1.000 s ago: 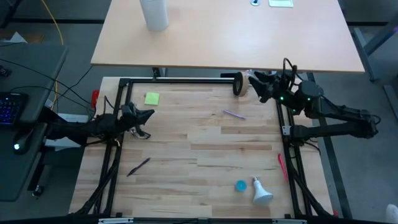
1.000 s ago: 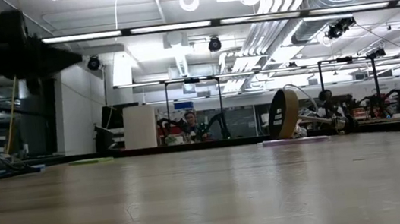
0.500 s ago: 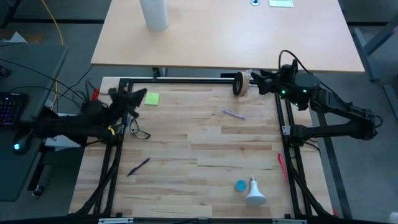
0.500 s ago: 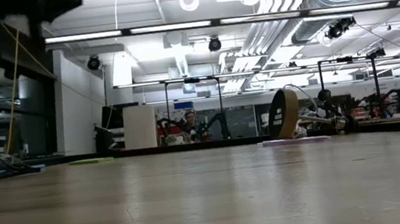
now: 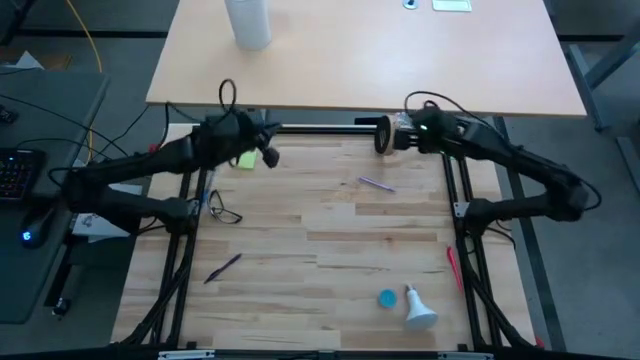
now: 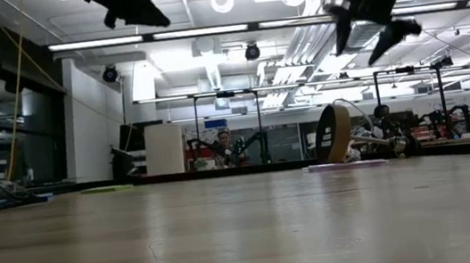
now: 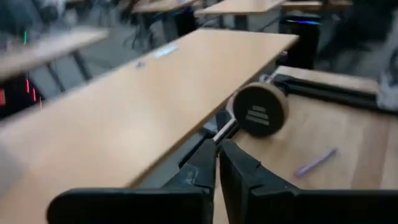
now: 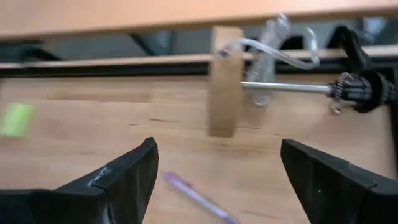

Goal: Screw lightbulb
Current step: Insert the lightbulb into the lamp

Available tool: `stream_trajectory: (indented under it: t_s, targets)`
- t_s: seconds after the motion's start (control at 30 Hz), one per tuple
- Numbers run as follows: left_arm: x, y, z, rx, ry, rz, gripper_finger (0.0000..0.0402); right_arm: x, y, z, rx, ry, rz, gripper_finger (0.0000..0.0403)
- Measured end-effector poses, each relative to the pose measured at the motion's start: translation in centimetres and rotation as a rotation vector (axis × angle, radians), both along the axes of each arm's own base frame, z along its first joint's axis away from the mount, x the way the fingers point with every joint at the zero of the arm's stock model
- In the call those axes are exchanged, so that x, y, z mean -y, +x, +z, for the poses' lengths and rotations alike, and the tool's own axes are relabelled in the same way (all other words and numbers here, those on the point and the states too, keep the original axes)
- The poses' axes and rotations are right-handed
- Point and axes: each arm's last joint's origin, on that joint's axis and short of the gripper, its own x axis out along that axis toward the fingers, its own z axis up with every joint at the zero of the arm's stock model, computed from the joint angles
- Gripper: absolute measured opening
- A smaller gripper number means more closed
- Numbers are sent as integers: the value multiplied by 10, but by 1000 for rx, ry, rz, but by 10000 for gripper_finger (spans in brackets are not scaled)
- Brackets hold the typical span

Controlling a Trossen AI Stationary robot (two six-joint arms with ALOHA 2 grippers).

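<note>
Bulb place: the lightbulb (image 5: 419, 309) lies on its side by the tabletop's near edge, toward the right corner, beside a blue cap (image 5: 386, 298).
Bulb pointing: long axis slanted; screw end toward the far edge, round end toward the near edge.
Left gripper (image 5: 268, 155): fingers pressed together, holding nothing, near the far left corner.
Right gripper (image 5: 398, 130): spread wide, empty, over the wooden disc (image 5: 383, 135) at the far edge.
Risk: both are far from the bulb; it is round and could roll away if bumped.

No text, label, brand, number or sign can be read in any view.
</note>
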Motion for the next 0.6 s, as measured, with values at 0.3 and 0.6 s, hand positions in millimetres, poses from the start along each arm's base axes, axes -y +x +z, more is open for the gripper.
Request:
stream_trajectory:
  t_s: [0.3,0.6]
  targets:
    - [-24,-21,2,145,-295,29,108,64,32,-60,-129,65,-6,330]
    - [-21,-28,-4,69,-349,36,163,86,43,-90,-168,75,-13,330]
